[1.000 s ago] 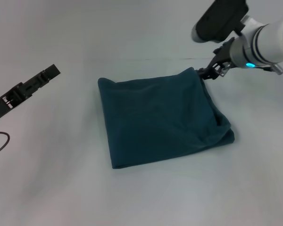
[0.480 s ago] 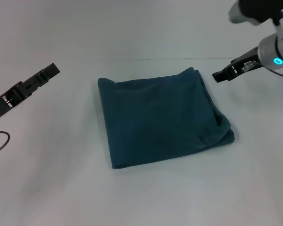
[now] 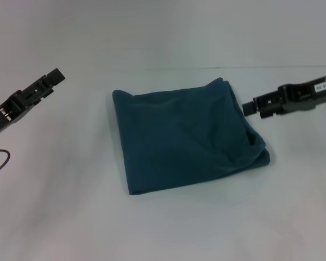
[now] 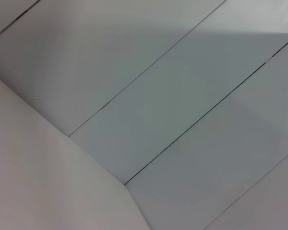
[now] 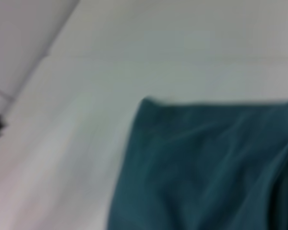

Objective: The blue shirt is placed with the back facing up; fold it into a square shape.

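Observation:
The blue shirt [image 3: 186, 141] lies folded into a rough square in the middle of the white table, plain side up, with a bulging fold along its right edge. My right gripper [image 3: 250, 107] hovers just off the shirt's upper right corner and is not touching it. The right wrist view shows the shirt [image 5: 206, 167] with one corner against the table. My left gripper [image 3: 56, 75] hangs far to the left, well away from the shirt. No part of the shirt shows in the left wrist view.
The white table [image 3: 168, 228] runs wide on every side of the shirt. A thin dark cable [image 3: 0, 163] hangs below the left arm at the frame's left edge. The left wrist view shows only pale panels with dark seams [image 4: 173, 139].
My right gripper has let go of the shirt's upper right corner and drawn back to the right and up. The shirt stays still. The left arm has shifted slightly.

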You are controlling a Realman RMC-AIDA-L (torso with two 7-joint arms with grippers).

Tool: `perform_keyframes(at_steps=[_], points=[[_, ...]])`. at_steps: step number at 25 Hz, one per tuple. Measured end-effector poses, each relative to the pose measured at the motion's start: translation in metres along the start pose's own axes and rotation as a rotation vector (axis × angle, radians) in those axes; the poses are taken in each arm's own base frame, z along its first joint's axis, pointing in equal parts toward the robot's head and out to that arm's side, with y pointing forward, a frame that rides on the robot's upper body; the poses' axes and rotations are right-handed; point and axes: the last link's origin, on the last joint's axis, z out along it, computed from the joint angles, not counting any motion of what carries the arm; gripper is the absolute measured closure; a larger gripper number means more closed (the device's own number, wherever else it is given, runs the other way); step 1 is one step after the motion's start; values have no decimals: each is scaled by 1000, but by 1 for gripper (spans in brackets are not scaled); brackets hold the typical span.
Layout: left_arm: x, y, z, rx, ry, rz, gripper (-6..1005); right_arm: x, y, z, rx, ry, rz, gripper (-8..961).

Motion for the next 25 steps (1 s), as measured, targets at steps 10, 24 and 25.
perform_keyframes(at_steps=[10,24,25], points=[[-2,0,1,-5,-1,-18,111,19,-25,10,27,-15,168,272],[-7,-2,-4,7,2,-31,112,31,-25,55,91,-1,125,272],[-7,-2,-4,7,2,-31,112,32,-25,55,89,12,131,271]])
